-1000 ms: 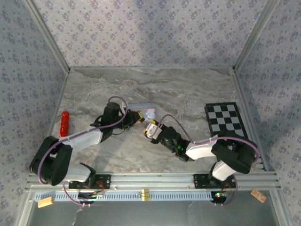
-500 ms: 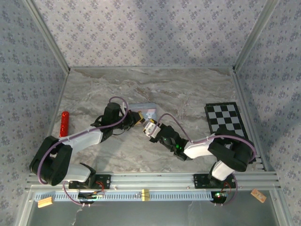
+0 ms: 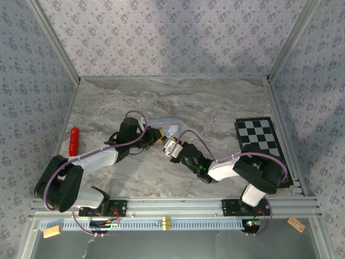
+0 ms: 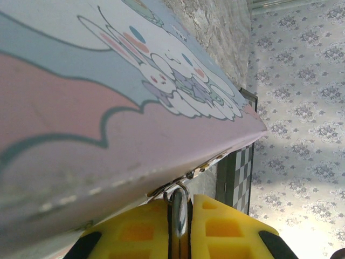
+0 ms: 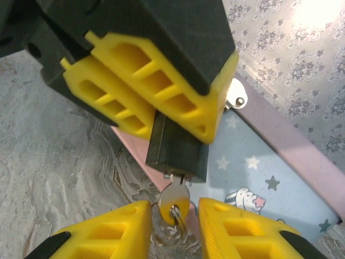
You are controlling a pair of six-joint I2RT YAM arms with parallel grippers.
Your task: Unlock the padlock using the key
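The padlock (image 5: pixel 178 148), small with a dark grey body, is clamped between my left gripper's yellow fingers (image 5: pixel 161 81). Its shackle (image 4: pixel 181 216) runs up between those fingers and hooks into the clasp on the edge of the pastel cartoon tin (image 4: pixel 108 108). My left gripper (image 4: pixel 181 202) is shut on the padlock. The silver key (image 5: pixel 175 195) sticks into the padlock's underside, its ring hanging below. My right gripper (image 5: pixel 174 208) straddles the key head, open, with a narrow gap on each side. From above, the left gripper (image 3: pixel 158 136) and right gripper (image 3: pixel 171 147) meet in front of the tin (image 3: pixel 164 123).
A red cylinder (image 3: pixel 74 141) lies at the table's left edge. A checkerboard mat (image 3: pixel 261 141) lies at the right, beside the right arm's elbow. Patterned walls and aluminium posts close in the marble table (image 3: pixel 215 102).
My right gripper has crept left toward the left gripper, and its jaws have narrowed around the key head. The left arm and the tin have stayed still.
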